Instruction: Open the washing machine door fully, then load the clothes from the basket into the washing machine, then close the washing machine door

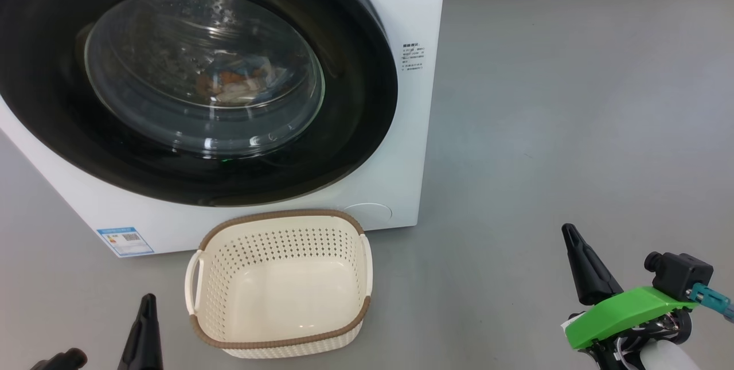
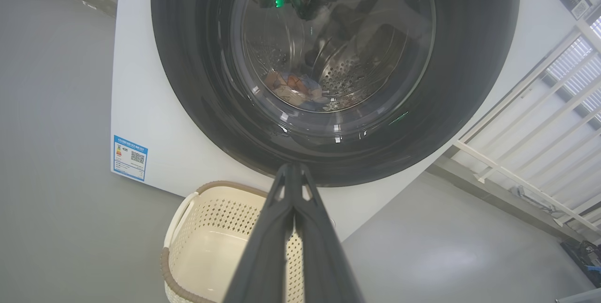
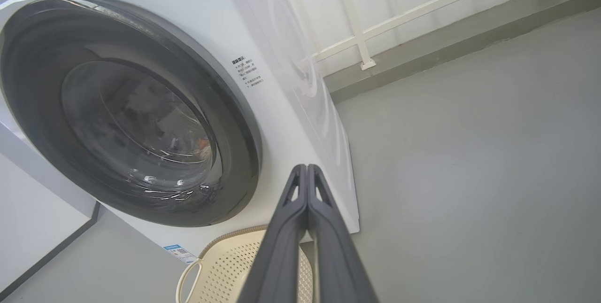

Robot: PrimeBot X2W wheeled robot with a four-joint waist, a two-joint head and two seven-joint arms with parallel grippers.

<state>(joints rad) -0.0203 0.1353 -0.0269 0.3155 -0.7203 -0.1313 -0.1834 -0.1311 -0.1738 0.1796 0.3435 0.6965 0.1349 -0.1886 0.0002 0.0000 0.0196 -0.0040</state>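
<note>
1. Inside the drum (image 2: 347,77), behind the shut washing machine door (image 1: 355,100), lie the clothes (image 1: 238,83); loading looks done.
2. The basket (image 1: 281,216) sits bare on the floor (image 1: 545,129), just before the door.
3. Clenched, grasping nothing: left hand (image 2: 293,167), right hand (image 3: 306,167).

Soft daylight, glare on door (image 1: 200,74)
</note>
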